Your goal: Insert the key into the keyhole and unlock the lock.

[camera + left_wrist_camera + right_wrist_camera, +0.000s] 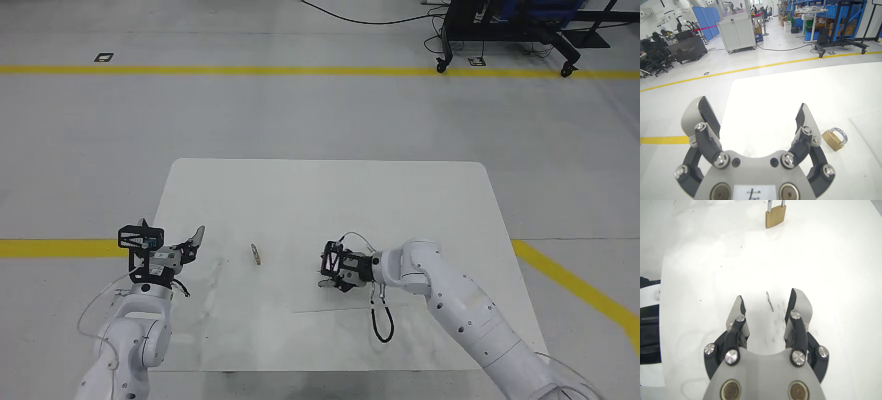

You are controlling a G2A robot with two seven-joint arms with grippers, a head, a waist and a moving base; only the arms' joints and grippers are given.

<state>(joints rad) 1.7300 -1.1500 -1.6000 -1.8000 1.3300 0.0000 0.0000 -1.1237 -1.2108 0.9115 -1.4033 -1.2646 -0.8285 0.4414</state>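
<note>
I see the small brass padlock (256,254) on the white rounded table (400,190), left gripper (172,236) at its nine o'clock, right gripper (325,266) at three.

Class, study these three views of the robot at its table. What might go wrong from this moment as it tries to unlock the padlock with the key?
1. The key stands on edge on the table between the open fingers of the right gripper; they may slip over it or nudge it away.
2. The brass padlock lies loose, with the open left gripper beside it, not touching; pushing the key in would probably shove it along.
</note>
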